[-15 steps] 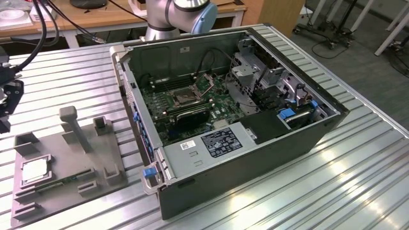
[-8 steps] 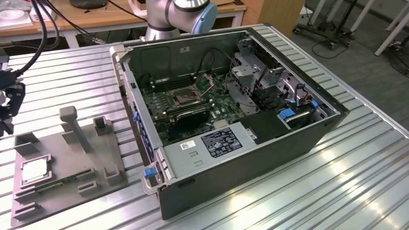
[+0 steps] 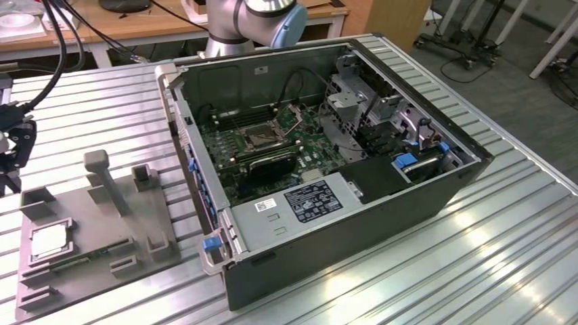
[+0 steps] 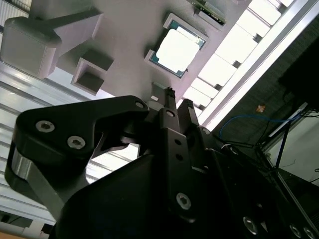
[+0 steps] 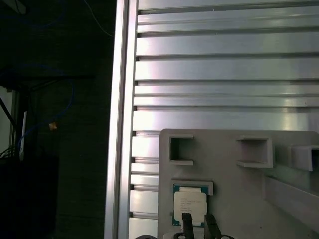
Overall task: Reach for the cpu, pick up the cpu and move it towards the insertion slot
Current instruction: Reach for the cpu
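Note:
The cpu (image 3: 50,242) is a small silvery square chip lying in a recess of the grey fixture plate (image 3: 108,230), at the exterior view's lower left. In both wrist views it lies flat, cpu (image 4: 177,50) (image 5: 189,207). My gripper (image 5: 198,222) hangs above the table just short of the chip, gripper (image 4: 178,101) with a narrow gap between its thin fingers and nothing in them. At the exterior view's far left edge the gripper (image 3: 16,145) is dark and partly cut off. The insertion slot (image 3: 260,137) is a silver-framed socket on the green board inside the open case.
The open black computer case (image 3: 361,223) stands in the middle of the ribbed metal table (image 3: 505,257). Grey posts (image 3: 101,179) and blocks rise from the fixture plate. A green circuit strip (image 3: 77,262) lies beside the chip. The table's edge (image 5: 122,124) runs near the plate.

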{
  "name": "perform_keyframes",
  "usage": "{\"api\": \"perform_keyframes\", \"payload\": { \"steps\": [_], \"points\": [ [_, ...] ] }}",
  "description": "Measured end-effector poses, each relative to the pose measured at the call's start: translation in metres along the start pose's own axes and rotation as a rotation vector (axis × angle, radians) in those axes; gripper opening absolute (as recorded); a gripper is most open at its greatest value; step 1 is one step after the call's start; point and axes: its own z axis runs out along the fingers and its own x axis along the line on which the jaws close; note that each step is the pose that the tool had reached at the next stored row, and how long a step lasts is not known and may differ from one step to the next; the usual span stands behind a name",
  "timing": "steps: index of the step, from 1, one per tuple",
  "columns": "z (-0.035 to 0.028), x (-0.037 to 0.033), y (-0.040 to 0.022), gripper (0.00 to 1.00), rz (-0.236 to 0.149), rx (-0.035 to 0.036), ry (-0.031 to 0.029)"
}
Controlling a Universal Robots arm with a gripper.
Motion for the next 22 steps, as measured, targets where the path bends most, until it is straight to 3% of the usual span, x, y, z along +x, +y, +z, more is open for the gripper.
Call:
{"api": "perform_keyframes", "payload": {
  "steps": [12,17,22],
  "points": [
    [0.0005,0.0,0.0,0.25,0.0,0.0,0.0],
    [0.0023,0.0003,-0.0005,0.48,0.0,-0.0001,-0.0015],
    [0.0105,0.0006,-0.0017,0.55,0.0,0.0001,-0.0025]
  ]
}}
